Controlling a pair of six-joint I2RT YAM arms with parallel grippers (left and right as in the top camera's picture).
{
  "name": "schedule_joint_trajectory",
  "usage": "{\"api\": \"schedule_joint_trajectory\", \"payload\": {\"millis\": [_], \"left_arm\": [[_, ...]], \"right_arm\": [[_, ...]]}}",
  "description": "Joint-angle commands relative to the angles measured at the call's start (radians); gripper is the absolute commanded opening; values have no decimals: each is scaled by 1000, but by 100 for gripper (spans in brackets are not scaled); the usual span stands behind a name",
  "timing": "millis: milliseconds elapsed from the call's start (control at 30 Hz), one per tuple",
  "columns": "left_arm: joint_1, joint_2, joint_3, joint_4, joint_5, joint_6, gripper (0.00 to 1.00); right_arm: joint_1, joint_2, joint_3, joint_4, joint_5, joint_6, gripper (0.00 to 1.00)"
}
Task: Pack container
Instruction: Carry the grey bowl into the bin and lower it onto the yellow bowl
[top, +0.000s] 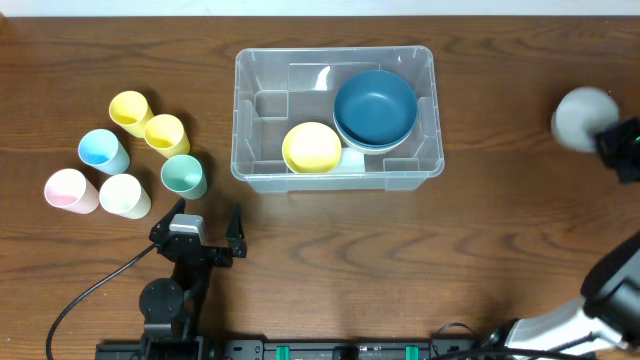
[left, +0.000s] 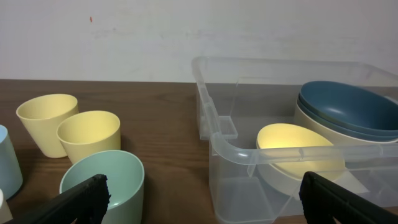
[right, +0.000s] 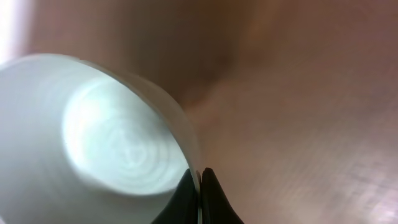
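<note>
- The container (top: 238, 112) sits mid-table toward the far edge. It holds a yellow bowl (top: 312, 147) and a dark blue bowl (top: 375, 105) nested on a paler one.
- At far left stand six pastel cups (top: 125, 195), clustered together.
- The left gripper (top: 207, 215) is just beside the green cup (top: 183, 175), its jaws wide apart and empty.
- At far right, the right gripper (right: 200, 180) has its jaws clamped on the rim of a pale grey vessel (right: 112, 143).

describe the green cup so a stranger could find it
Start at the clear container in the middle of the table; six cups stand to its left. The green cup is the one nearest the container's front left corner, right by two yellow cups. It alone is mint green.
</note>
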Motion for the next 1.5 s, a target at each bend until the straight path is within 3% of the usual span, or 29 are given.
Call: {"api": "schedule_joint_trajectory", "payload": {"millis": [0, 300, 567, 800, 1167, 1467], "left_arm": [[4, -5, -18, -33, 14, 17, 98], [4, -6, -18, -33, 14, 17, 98], [4, -6, -18, -33, 14, 17, 98], [4, -6, -18, -33, 14, 17, 98], [4, -6, -18, -33, 14, 17, 98], [4, -6, -18, -33, 14, 17, 98]], "right_arm": [[30, -147, 3, 27, -225, -21, 1], [376, -332, 3, 136, -319, -21, 3], [797, -279, 3, 171, -53, -15, 7], [1013, -150, 3, 225, 38, -18, 3], [1139, 43, 3, 260, 73, -14, 3], [1159, 49, 3, 176, 93, -22, 4]]}}
